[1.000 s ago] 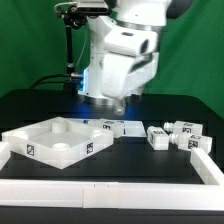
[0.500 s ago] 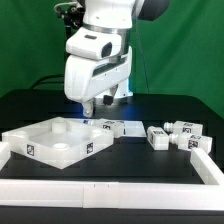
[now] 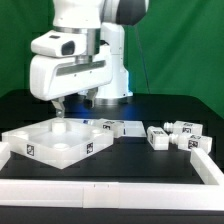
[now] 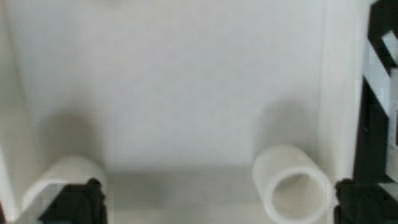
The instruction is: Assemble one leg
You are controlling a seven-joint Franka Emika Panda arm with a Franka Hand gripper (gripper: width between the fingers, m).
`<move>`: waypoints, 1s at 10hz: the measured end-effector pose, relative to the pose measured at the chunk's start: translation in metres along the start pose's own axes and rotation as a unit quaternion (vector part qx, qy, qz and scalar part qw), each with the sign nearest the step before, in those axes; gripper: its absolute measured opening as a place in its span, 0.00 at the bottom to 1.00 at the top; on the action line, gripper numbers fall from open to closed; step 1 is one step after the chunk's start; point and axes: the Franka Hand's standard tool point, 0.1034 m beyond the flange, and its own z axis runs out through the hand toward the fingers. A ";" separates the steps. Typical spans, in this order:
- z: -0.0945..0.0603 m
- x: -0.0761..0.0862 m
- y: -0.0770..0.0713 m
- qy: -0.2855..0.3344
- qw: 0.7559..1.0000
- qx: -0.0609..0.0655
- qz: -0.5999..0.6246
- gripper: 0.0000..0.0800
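Several small white legs with tag stickers lie on the black table at the exterior view's right, one [image 3: 158, 137] nearest the tray and two more [image 3: 186, 128] beyond it. My gripper [image 3: 70, 103] hangs over the far left part of the large white tray [image 3: 40, 152], well away from the legs. In the wrist view my gripper [image 4: 221, 205] is open and empty, its dark fingers [image 4: 71, 200] wide apart over the tray's floor [image 4: 196, 90]. Two round white sockets [image 4: 294, 180] stand up from that floor.
One more small white tagged piece lies just behind the tray's right corner. A long white bar [image 3: 110, 168] runs along the front of the table, with a raised end at the right [image 3: 205, 160]. A dark stand [image 3: 68, 50] is behind the arm.
The arm has swung toward the exterior view's left, from above the tagged piece behind the tray to over the tray's far left part. The parts on the table have not moved.
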 end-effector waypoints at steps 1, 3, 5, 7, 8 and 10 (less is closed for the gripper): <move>0.005 -0.002 -0.005 -0.001 1.000 0.002 -0.001 0.81; 0.018 -0.005 -0.016 -0.004 1.000 0.010 -0.004 0.81; 0.030 -0.006 -0.022 -0.006 1.000 0.015 -0.006 0.81; 0.041 -0.007 -0.026 -0.008 1.000 0.020 -0.005 0.81; 0.046 -0.007 -0.028 -0.008 1.000 0.021 -0.006 0.81; 0.045 -0.005 -0.028 -0.007 1.000 0.019 -0.005 0.81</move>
